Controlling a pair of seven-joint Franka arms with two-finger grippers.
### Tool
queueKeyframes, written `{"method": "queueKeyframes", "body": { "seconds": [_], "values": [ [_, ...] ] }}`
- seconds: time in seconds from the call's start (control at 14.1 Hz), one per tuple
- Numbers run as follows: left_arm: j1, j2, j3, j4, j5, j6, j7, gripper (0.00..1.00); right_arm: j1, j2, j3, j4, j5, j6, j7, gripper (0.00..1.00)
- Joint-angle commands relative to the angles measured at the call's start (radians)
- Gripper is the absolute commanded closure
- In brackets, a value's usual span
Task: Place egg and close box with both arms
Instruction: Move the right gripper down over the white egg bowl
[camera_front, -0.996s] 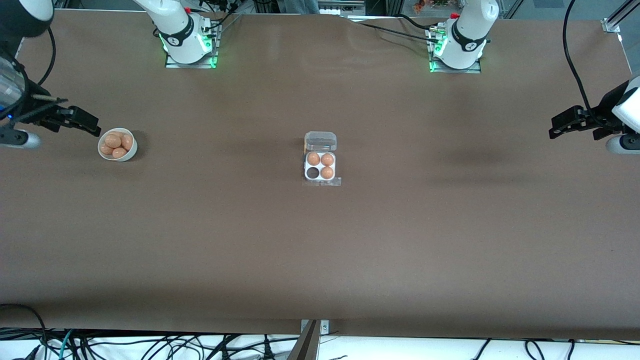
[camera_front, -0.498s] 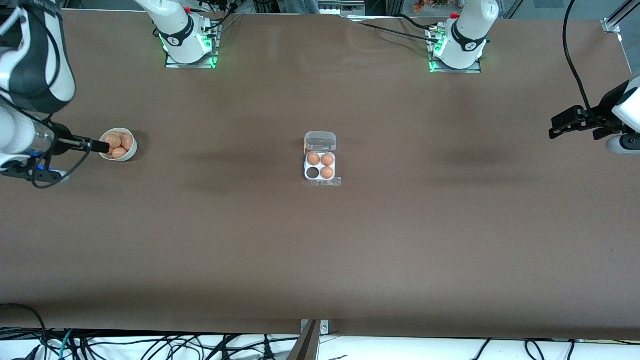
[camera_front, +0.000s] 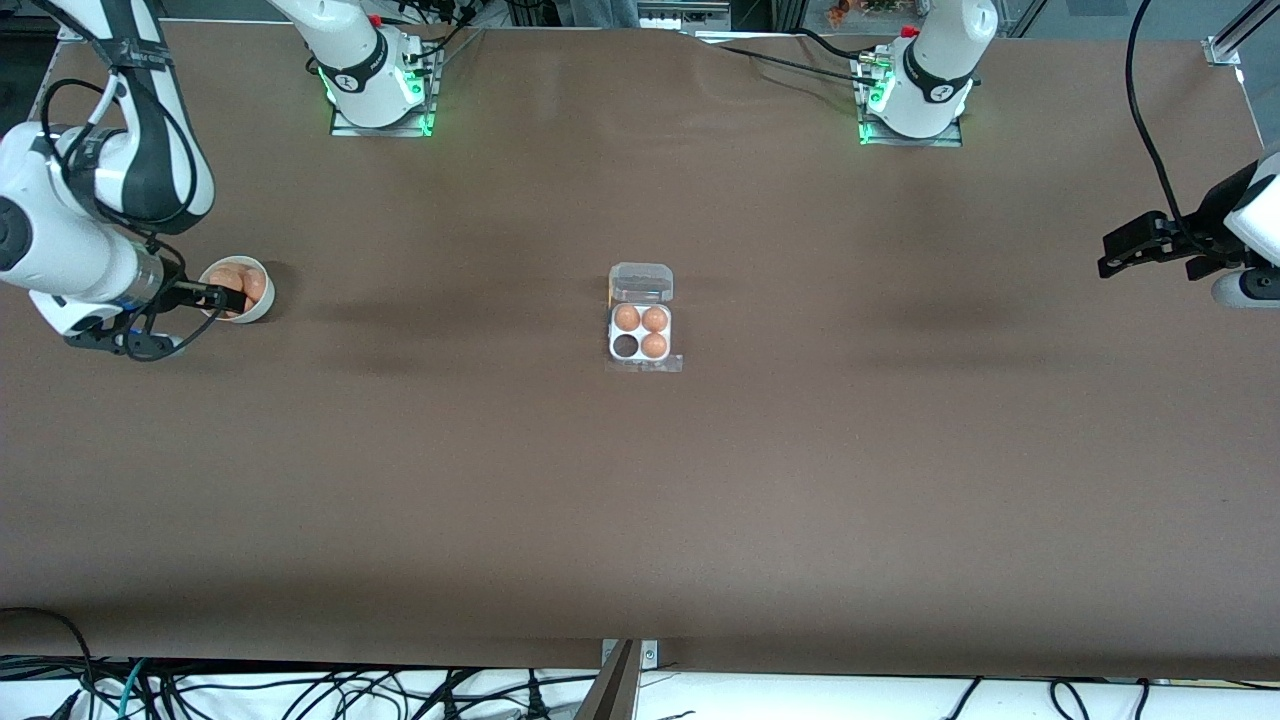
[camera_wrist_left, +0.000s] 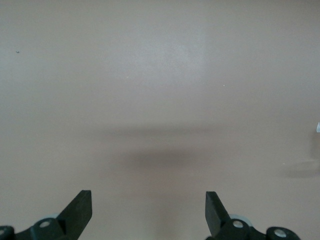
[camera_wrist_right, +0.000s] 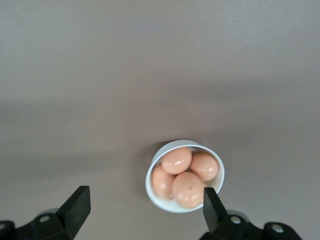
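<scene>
Looking down, I see my right gripper (camera_front: 215, 296) wide open over the round white bowl (camera_wrist_right: 159, 200) of orange-brown eggs (camera_wrist_right: 176, 160), touching none, while my left gripper (camera_front: 1125, 247) waits open.

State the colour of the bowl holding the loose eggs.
White bowl; clearest in the right wrist view.

White jointed arms (camera_front: 85, 215), black bands, cables.
</scene>
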Motion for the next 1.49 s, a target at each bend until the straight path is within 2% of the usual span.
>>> {"method": "queueKeyframes", "body": {
  "seconds": [0.0, 0.28, 1.42],
  "values": [
    [-0.005, 0.010, 0.000, 0.027, 0.009, -0.023, 0.007, 0.00, -0.003, -0.058, -0.072, -0.146, -0.021, 0.166, -0.111, 0.00],
    [-0.005, 0.010, 0.000, 0.027, 0.009, -0.022, 0.007, 0.00, -0.003, -0.034, -0.118, -0.220, -0.021, 0.265, -0.169, 0.00],
    [-0.005, 0.010, 0.000, 0.027, 0.009, -0.022, 0.006, 0.00, -0.002, 0.055, -0.115, -0.213, -0.018, 0.276, -0.169, 0.01]
  ]
}}
